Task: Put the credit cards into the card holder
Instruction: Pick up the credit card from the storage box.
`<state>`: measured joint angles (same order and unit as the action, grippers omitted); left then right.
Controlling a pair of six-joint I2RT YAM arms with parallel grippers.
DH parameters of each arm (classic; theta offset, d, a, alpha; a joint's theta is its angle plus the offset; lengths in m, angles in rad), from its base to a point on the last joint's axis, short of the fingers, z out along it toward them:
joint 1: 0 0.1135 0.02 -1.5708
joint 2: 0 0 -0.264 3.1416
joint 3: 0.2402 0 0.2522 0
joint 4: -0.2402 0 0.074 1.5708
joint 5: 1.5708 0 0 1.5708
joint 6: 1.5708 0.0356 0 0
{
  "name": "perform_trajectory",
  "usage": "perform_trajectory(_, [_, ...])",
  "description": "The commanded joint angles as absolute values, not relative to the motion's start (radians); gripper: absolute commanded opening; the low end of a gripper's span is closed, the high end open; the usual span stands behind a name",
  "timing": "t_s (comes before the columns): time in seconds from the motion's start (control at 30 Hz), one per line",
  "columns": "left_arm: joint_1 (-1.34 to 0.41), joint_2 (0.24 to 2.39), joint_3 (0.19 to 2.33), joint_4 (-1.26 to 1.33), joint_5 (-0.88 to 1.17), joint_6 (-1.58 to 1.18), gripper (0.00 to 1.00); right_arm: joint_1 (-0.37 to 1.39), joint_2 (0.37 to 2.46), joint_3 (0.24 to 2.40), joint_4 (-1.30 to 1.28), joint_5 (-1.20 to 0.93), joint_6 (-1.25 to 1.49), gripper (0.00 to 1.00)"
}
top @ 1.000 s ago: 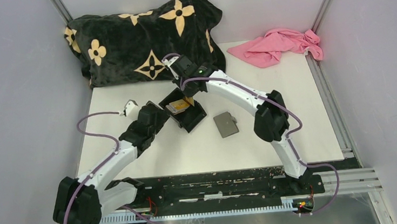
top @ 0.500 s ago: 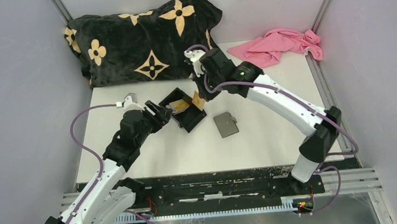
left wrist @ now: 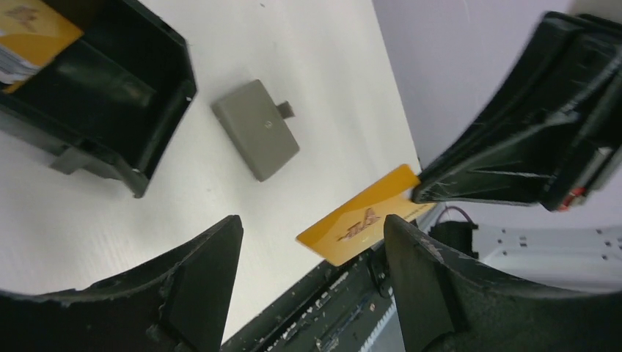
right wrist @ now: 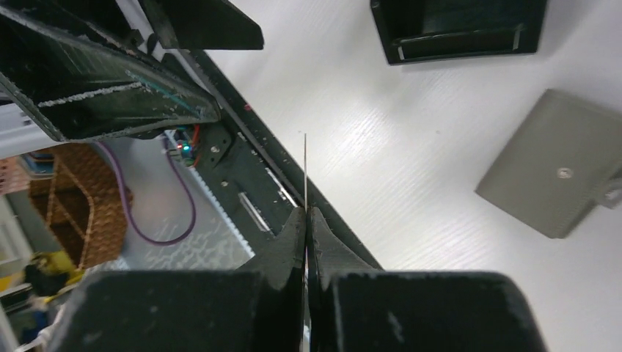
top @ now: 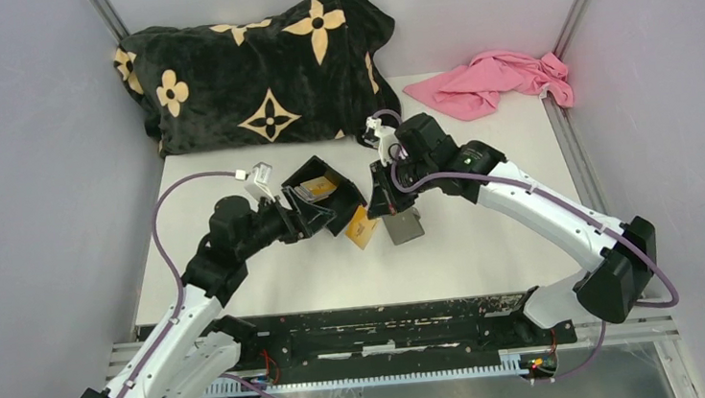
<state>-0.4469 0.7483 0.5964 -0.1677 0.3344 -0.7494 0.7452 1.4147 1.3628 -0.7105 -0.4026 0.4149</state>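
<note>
**Gold card held beside the closed holder**

Your right end effector (top: 376,208) pinches a gold credit card (left wrist: 363,224) above the table (top: 487,245), just beside the flat grey card holder (left wrist: 256,128). Your left end effector (left wrist: 309,221) is spread and empty. It will probably take the gold card next.

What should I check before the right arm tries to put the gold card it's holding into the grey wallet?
1. Gold card secure in right gripper: ok, pinched edge-on between shut fingers.
2. Card holder open for insertion: not ok, it lies folded shut.
3. Left gripper free to take the card: ok, open and empty.
4. Card clear of the black box: ok, apart from it.
5. Clasp tab fastened: cannot tell.
6. Remaining cards in the box: ok, a stack shows.
</note>
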Motion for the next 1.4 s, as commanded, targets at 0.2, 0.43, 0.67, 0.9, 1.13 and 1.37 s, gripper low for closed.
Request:
perform_trajectory(0.2, [-0.45,0.804,0.616,-0.033,0.624,-0.721,0.77,0.602,1.369,1.233,-0.458,-0.719,0.602,0.01])
perform_trajectory(0.43, [-0.448,0.829,0.614,-0.043,0.63,-0.684,0.77,0.568,1.411,1.214,-0.406,-0.812,0.652,0.01])
perform_trajectory(0.67, [-0.448,0.882,0.628,-0.038,0.635,-0.654,0.77,0.569,1.411,1.157,-0.333,-0.875,0.72,0.01])
perform_trajectory(0.9, [-0.447,0.92,0.652,-0.043,0.658,-0.63,0.76,0.57,1.399,1.108,-0.293,-0.921,0.742,0.01])
perform_trajectory(1.13, [-0.448,0.933,0.656,-0.05,0.704,-0.625,0.7,0.57,1.431,1.086,-0.242,-0.945,0.762,0.01])
perform_trajectory(1.37, [-0.446,0.933,0.658,-0.075,0.751,-0.621,0.61,0.569,1.498,1.071,-0.121,-0.981,0.827,0.01])
